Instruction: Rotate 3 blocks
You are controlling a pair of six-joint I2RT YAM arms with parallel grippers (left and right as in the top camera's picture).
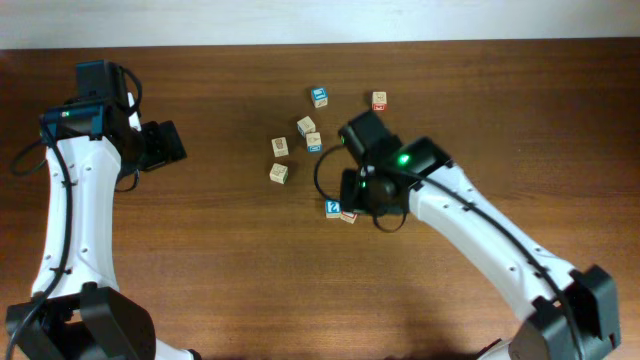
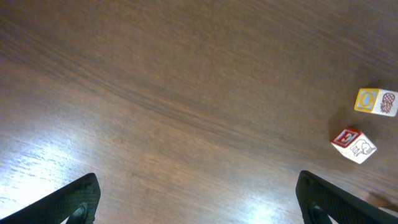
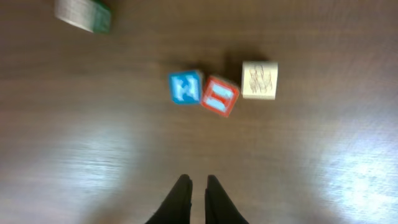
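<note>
1. Blocks (image 1: 280, 147): 8 visible overhead; 9th, beige block (image 3: 259, 79), seen only in rt wrist view.
2. Arms: 2 – L arm (image 1: 70, 200), R arm (image 1: 480, 215).
3. End effectors: 2 – L end effector (image 2: 199, 200), R end effector (image 3: 198, 186).
4. Bench (image 1: 200, 280): 1.

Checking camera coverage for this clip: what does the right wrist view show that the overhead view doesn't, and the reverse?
Right wrist only: a beige cube beside the red cube. Overhead only: the left arm and most of the scattered cubes. Both: the blue cube next to the red cube.
</note>
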